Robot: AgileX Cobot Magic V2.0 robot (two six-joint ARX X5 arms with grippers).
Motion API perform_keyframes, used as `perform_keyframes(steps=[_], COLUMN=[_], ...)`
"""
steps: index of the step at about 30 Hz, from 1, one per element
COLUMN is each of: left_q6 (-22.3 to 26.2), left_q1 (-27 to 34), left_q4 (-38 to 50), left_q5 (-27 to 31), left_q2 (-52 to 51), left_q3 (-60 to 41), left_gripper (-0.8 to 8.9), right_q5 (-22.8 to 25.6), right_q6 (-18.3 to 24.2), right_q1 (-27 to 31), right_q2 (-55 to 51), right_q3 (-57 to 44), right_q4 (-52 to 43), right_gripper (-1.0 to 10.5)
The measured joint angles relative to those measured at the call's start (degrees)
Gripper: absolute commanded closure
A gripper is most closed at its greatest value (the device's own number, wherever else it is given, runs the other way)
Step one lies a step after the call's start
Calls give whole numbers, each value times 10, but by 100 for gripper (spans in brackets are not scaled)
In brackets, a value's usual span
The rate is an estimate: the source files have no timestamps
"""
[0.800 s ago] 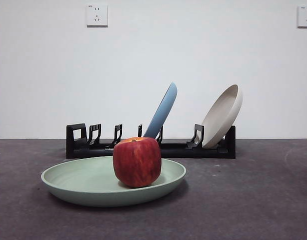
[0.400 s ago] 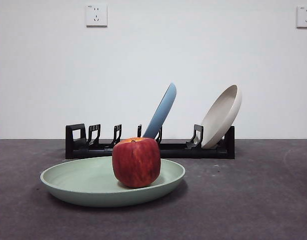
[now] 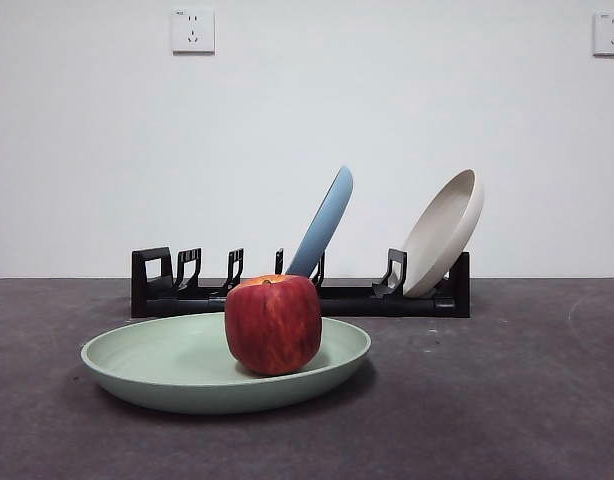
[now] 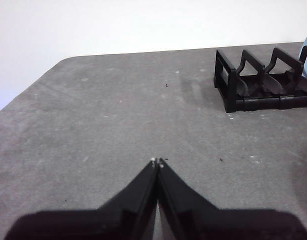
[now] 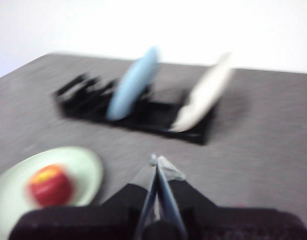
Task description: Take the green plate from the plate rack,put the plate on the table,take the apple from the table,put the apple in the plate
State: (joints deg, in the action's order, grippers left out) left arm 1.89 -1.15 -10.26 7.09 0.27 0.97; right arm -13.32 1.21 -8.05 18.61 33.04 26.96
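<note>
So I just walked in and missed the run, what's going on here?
Nothing is being handled right now. The apple sits in the green plate, which lies flat on the table in front of the plate rack. A light blue plate and a cream plate lean in the rack. The left tool and right tool are both shut, empty and clear of the plate.

The dark grey table carries the green plate and the plate rack.
</note>
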Motion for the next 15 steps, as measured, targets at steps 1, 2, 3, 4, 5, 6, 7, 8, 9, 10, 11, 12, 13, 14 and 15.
perform_keyframes(steps=[1, 2, 3, 4, 5, 6, 7, 8, 9, 10, 11, 12, 13, 14, 15], left_q6=[0, 0, 0, 0, 0, 0, 0, 0, 0, 0, 0, 0, 0, 0, 0], left_q1=[0, 0, 0, 0, 0, 0, 0, 0, 0, 0, 0, 0, 0, 0, 0], left_q4=[0, 0, 0, 0, 0, 0, 0, 0, 0, 0, 0, 0, 0, 0, 0], left_q5=[0, 0, 0, 0, 0, 0, 0, 0, 0, 0, 0, 0, 0, 0, 0], left_q2=[0, 0, 0, 0, 0, 0, 0, 0, 0, 0, 0, 0, 0, 0, 0], left_q3=[0, 0, 0, 0, 0, 0, 0, 0, 0, 0, 0, 0, 0, 0, 0], left_gripper=[817, 817, 817, 817, 817, 817, 817, 817, 817, 817, 817, 817, 817, 817, 817], right_q5=[0, 0, 0, 0, 0, 0, 0, 0, 0, 0, 0, 0, 0, 0, 0], right_q6=[-3, -8, -13, -18, -24, -31, -37, -47, -54, -62, -70, -78, -83, -89, -91], right_q1=[16, 33, 42, 50, 56, 61, 63, 65, 65, 65, 65, 65, 65, 65, 65], right_q2=[-17, -41, -59, -77, -97, -113, -125, -139, -148, -155, -162, -165, -168, -171, -174], right_q3=[-28, -65, -92, -118, -146, -173, -194, -220, -238, -254, -269, -281, -289, -296, -299], right_q4=[-21, -44, -57, -68, -79, -91, -100, -108, -110, -108, -107, -106, -106, -106, -108], right_gripper=[946, 946, 946, 946, 946, 946, 946, 946, 946, 946, 946, 946, 946, 946, 946])
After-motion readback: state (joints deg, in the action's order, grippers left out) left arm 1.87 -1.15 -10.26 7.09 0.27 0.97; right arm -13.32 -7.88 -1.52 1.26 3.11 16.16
